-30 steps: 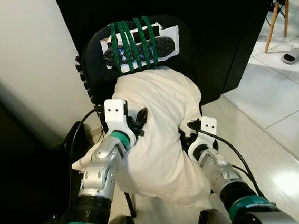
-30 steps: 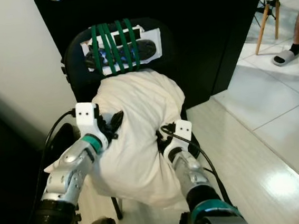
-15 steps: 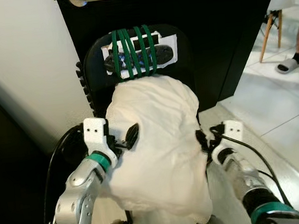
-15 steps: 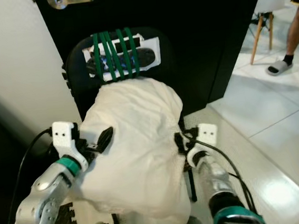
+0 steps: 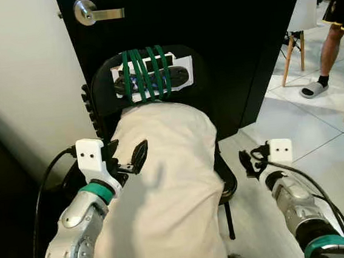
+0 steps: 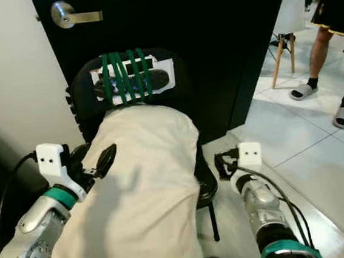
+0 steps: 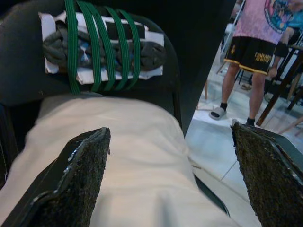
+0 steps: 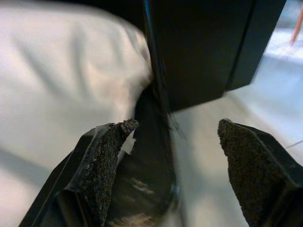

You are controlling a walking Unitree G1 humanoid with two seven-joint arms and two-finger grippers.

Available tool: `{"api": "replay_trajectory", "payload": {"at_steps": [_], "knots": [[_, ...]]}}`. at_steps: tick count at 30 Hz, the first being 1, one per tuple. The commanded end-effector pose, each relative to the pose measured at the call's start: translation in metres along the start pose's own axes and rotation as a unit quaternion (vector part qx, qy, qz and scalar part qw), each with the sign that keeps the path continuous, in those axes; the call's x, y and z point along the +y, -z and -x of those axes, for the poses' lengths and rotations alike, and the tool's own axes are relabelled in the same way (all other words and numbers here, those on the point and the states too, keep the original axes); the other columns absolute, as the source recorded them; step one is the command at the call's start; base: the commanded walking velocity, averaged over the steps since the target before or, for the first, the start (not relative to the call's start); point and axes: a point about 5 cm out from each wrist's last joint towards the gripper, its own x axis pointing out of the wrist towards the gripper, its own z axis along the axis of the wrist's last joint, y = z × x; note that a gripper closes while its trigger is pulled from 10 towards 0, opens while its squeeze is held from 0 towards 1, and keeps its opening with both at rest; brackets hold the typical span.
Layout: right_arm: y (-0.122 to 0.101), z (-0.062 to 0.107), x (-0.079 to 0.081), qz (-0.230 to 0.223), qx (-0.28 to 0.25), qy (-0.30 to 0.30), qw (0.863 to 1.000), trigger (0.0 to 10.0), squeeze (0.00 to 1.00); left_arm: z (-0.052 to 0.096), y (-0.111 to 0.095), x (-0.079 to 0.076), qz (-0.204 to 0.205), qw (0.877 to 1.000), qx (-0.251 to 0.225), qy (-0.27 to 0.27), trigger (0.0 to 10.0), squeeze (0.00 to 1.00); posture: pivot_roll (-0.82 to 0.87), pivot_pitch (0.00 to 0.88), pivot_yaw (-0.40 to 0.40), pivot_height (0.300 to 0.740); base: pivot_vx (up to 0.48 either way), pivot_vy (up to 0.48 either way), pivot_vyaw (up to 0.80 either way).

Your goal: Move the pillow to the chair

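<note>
The cream pillow [image 5: 167, 178] lies on the black chair [image 5: 104, 93]. Its top leans against the backrest and its lower end hangs over the front of the seat. My left gripper [image 5: 126, 155] is open at the pillow's left edge, with one finger [image 5: 140, 156] over the fabric. In the left wrist view, the left gripper [image 7: 169, 137] stands wide apart above the pillow [image 7: 118, 142]. My right gripper [image 5: 251, 160] is open and hangs clear of the pillow to the right of the seat. In the right wrist view, the right gripper [image 8: 177, 127] holds nothing.
Green cords [image 5: 148, 76] strap a dark pad to the backrest. Behind the chair is a black door with a silver handle [image 5: 91, 13], and a white wall [image 5: 22, 88] is on the left. On the tiled floor at right stand a person's legs [image 5: 335, 46] and a white chair [image 5: 300, 31].
The right gripper has let go of the pillow and moved off to the right. The left gripper has eased back to the pillow's edge. The view has risen, showing the door handle.
</note>
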Motion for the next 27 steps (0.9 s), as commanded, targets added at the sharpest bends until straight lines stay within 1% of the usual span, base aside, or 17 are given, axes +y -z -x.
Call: {"api": "replay_trajectory", "payload": {"at_steps": [1,4,5,6,7,9,10,11,12,14,15,16,18,19,21,22,27], "knots": [[0.016,0.005,0.008,0.077,0.024,-0.01,0.997,10.0,0.0,0.002,0.005,-0.001,-0.01,1.0,0.015,-0.006,10.0,0.52,0.05,0.0,0.066,0.61,0.0,0.0,0.0],[0.018,0.006,0.014,0.086,0.018,-0.015,0.996,10.0,0.0,0.002,0.006,-0.002,-0.012,1.0,0.018,-0.007,10.0,0.51,0.05,0.0,0.068,0.61,0.0,0.0,0.0],[0.016,0.006,0.02,0.062,0.003,-0.024,0.998,10.0,0.0,0.001,0.007,-0.002,-0.013,1.0,0.019,-0.013,10.0,0.48,0.05,0.0,0.07,0.61,0.0,0.0,0.0],[0.013,0.006,0.027,0.025,-0.017,-0.035,0.999,10.0,0.0,0.001,0.008,0.0,-0.012,0.999,0.021,-0.026,10.0,0.36,0.05,0.0,0.07,0.61,0.0,0.0,0.0],[0.01,0.006,0.032,0.0,-0.03,-0.042,0.999,10.0,0.0,0.0,0.008,0.002,-0.011,0.999,0.023,-0.034,10.0,0.36,0.05,0.0,0.07,0.61,0.0,0.0,0.0],[0.009,0.006,0.034,-0.011,-0.037,-0.046,0.998,10.0,0.0,0.001,0.009,0.003,-0.011,0.999,0.024,-0.04,10.0,0.36,0.05,0.0,0.07,0.61,0.0,0.0,0.0],[0.006,0.006,0.043,-0.039,-0.047,-0.054,0.997,10.0,0.0,0.0,0.011,0.006,-0.015,0.998,0.029,-0.059,10.0,0.0,0.05,0.0,0.07,0.61,0.0,0.0,0.0],[0.006,0.006,0.043,-0.039,-0.047,-0.054,0.997,10.0,0.0,0.0,0.011,0.006,-0.015,0.998,0.029,-0.059,10.0,0.0,0.05,0.0,0.07,0.61,0.0,0.0,0.0],[0.003,0.008,0.052,-0.065,-0.061,-0.062,0.994,10.0,0.0,-0.001,0.011,0.009,-0.023,0.996,0.027,-0.082,10.0,0.0,0.04,0.0,0.064,0.61,0.0,0.0,0.0],[0.003,0.008,0.052,-0.065,-0.061,-0.062,0.994,10.0,0.0,-0.001,0.011,0.009,-0.023,0.996,0.027,-0.082,10.0,0.0,0.04,0.0,0.064,0.61,0.0,0.0,0.0],[0.002,0.009,0.06,-0.083,-0.069,-0.068,0.992,10.0,0.0,-0.002,0.011,0.011,-0.027,0.994,0.023,-0.1,10.0,0.0,0.04,0.0,0.063,0.61,0.0,0.0,0.0],[0.002,0.009,0.06,-0.083,-0.069,-0.068,0.992,10.0,0.0,-0.002,0.011,0.011,-0.027,0.994,0.023,-0.1,10.0,0.0,0.04,0.0,0.063,0.61,0.0,0.0,0.0],[0.007,0.014,0.073,-0.103,-0.066,-0.067,0.99,10.0,0.0,-0.008,0.011,0.012,-0.055,0.992,0.015,-0.108,10.0,0.0,0.04,0.0,0.062,0.61,0.0,0.0,0.0],[0.007,0.014,0.073,-0.103,-0.066,-0.067,0.99,10.0,0.0,-0.008,0.011,0.012,-0.055,0.992,0.015,-0.108,10.0,0.0,0.04,0.0,0.062,0.61,0.0,0.0,0.0],[0.012,0.019,0.079,-0.105,-0.062,-0.065,0.99,10.0,0.0,-0.01,0.015,0.008,-0.075,0.993,0.018,-0.094,10.0,0.0,0.03,0.0,0.069,0.615,0.0,0.0,0.0],[0.015,0.021,0.081,-0.102,-0.061,-0.066,0.991,10.0,0.0,-0.009,0.018,0.005,-0.077,0.993,0.021,-0.082,10.0,0.0,0.03,0.0,0.069,0.625,0.0,0.0,0.0],[0.025,0.03,0.087,-0.094,-0.05,-0.079,0.991,10.0,0.0,-0.004,0.021,0.003,-0.078,0.993,0.024,-0.08,10.0,0.0,0.04,0.0,0.075,0.645,0.0,0.0,0.0]]}}
